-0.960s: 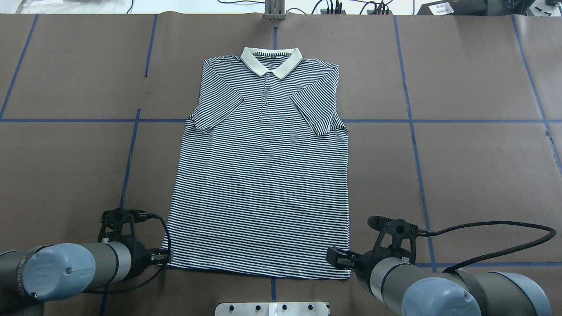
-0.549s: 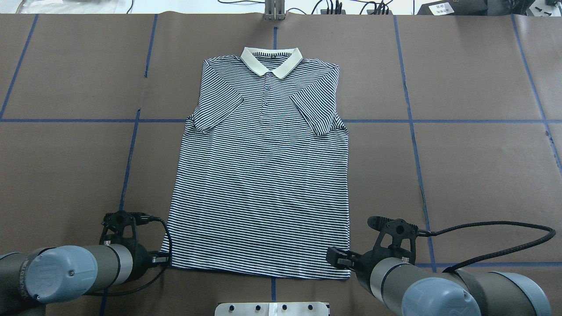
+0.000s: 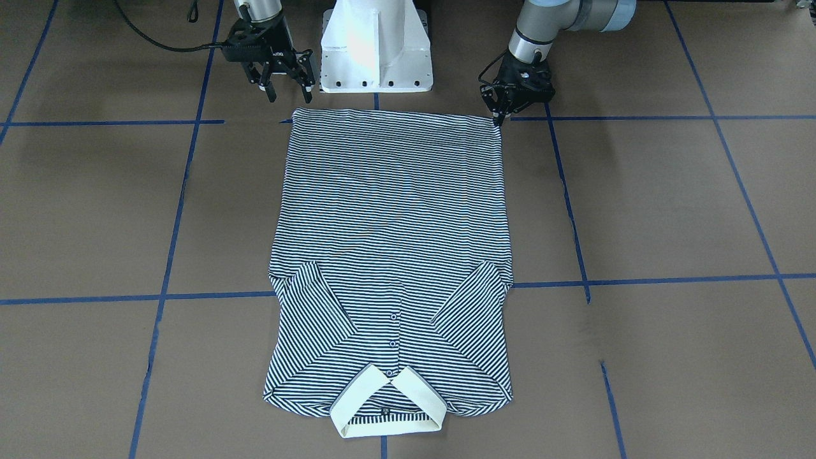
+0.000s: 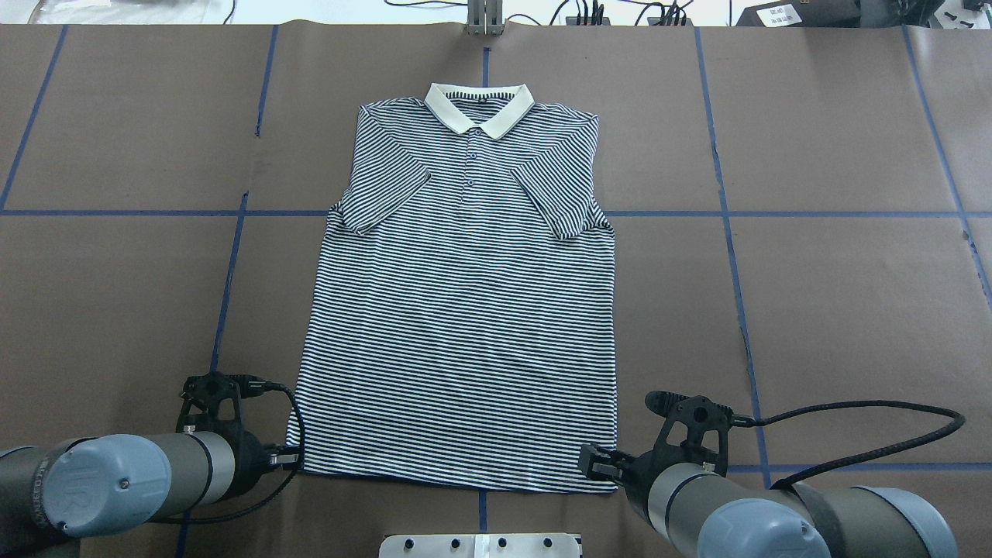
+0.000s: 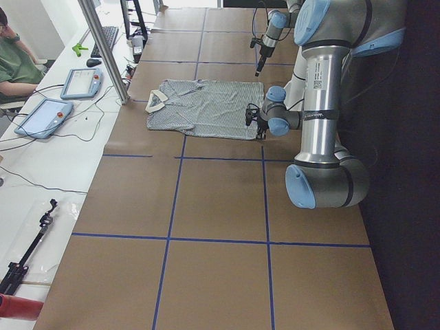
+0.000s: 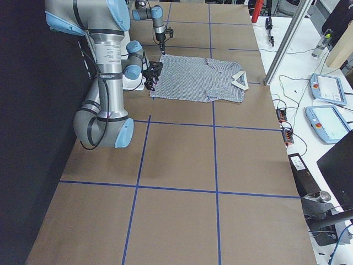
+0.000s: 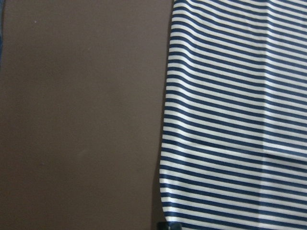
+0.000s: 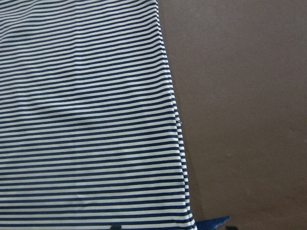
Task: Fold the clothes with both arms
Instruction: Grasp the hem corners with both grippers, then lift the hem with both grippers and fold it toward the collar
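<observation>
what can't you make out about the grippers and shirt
Left gripper: whether it pinches the shirt corner; too small and dark in the front view, half hidden by its wrist overhead.
Wrist views: the bottom edge cuts off both grippers.
Right gripper: exactly how high it hovers over the table, unclear from any view.

Bare table (image 4: 837, 310) lies open on both sides of the polo shirt (image 4: 465, 325); the white pedestal base (image 3: 376, 48) stands at the robot-side edge, just behind the hem.
</observation>
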`<action>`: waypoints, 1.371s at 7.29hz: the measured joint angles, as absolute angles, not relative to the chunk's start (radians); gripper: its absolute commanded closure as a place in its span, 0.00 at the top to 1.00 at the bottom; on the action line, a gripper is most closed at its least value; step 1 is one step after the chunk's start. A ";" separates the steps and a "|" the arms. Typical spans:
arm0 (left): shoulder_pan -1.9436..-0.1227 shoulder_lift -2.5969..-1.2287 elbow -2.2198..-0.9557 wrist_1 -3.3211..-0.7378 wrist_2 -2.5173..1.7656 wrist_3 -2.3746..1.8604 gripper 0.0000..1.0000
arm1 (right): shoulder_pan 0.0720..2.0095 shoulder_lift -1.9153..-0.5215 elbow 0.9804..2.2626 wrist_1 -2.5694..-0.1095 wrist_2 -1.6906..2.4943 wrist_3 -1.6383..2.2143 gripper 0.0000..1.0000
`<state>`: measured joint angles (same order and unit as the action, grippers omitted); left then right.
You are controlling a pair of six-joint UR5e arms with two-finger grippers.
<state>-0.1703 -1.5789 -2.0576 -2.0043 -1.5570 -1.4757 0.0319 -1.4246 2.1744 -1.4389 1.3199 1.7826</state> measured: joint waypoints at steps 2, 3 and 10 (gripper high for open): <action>-0.170 -1.581 -2.060 -2.005 -1.557 -1.477 0.00 | 0.013 -1.395 2.108 -1.440 1.311 1.817 0.63; -0.170 -1.581 -2.060 -2.005 -1.557 -1.477 0.00 | 0.004 -1.386 2.088 -1.439 1.301 1.822 0.63; -0.166 -1.582 -2.062 -2.005 -1.558 -1.479 0.00 | -0.016 -1.381 2.046 -1.438 1.287 1.878 0.00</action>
